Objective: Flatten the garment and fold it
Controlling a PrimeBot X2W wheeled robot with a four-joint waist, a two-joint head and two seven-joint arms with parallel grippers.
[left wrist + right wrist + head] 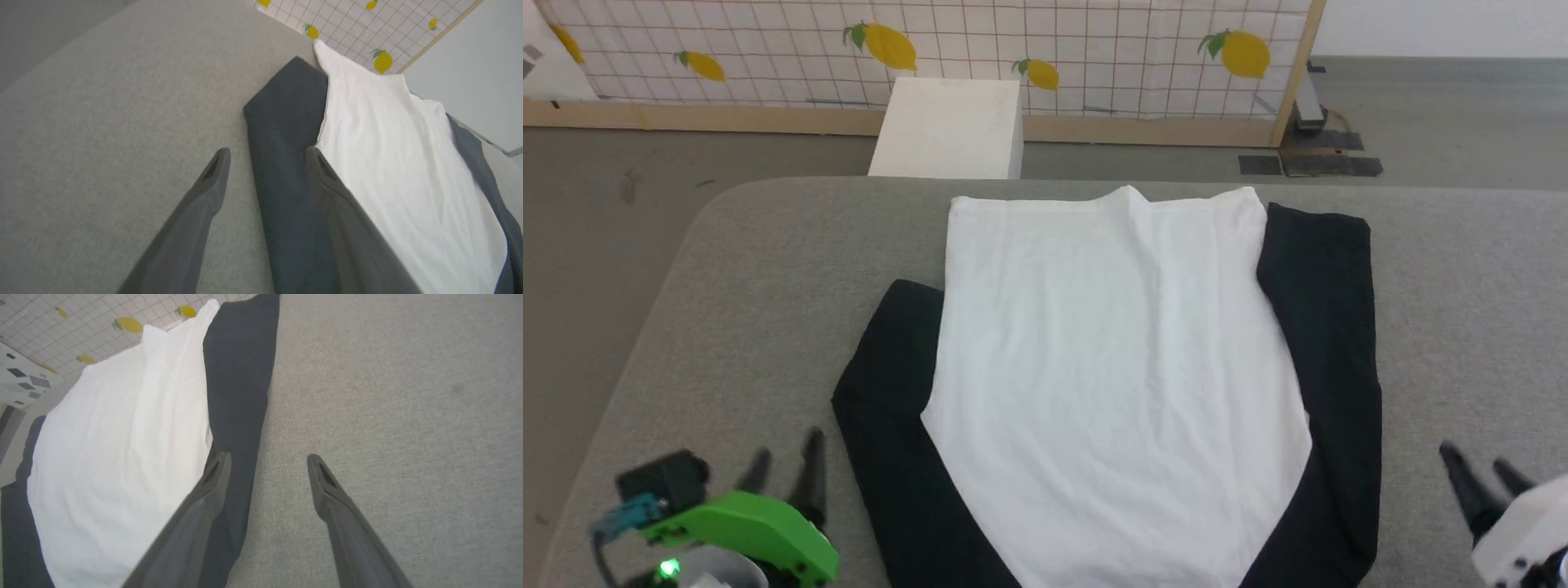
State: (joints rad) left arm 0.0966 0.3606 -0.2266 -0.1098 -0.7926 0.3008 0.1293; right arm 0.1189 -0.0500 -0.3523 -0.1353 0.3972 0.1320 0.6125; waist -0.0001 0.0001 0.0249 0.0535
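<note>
On grey table (768, 269), garment (1119, 367) spread flat, left hand (788, 449) and right hand (1472, 457) fingers apart, empty

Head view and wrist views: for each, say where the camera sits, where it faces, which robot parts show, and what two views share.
Head view: on the head, facing forward and down at the garment on the table; left gripper lower left, right gripper lower right.
Left wrist view: on the left wrist, facing along its fingers over the garment's black side.
Right wrist view: on the right wrist, along its fingers over the other black side.
Shared: garment and lemon screen.
</note>
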